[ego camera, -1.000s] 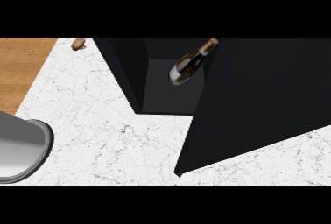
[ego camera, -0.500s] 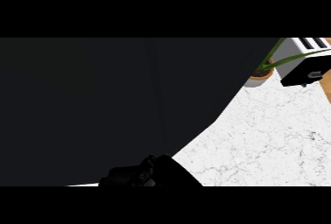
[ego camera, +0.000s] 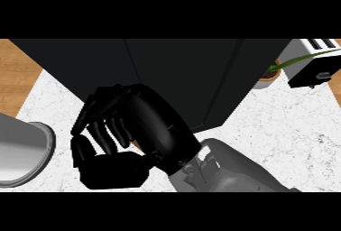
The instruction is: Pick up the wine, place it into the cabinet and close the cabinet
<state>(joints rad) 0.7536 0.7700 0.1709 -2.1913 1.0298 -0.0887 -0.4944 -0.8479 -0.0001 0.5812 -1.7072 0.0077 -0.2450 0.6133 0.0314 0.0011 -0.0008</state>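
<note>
The wine is out of sight, probably inside the black cabinet [ego camera: 180, 67] at the desk's [ego camera: 286, 131] far edge. The right hand [ego camera: 143, 126] overlaps the cabinet's front, fingers [ego camera: 110, 131] curled toward the thumb, nothing visible between them.

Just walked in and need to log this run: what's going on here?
One robot hand, the right judging by where its forearm enters, is over the white counter just in front of the black cabinet. No wine bottle shows; whether the hand hides it cannot be told, nor whether the cabinet is shut. A grey bowl sits at the left edge, a toaster and potted plant at upper right.
</note>
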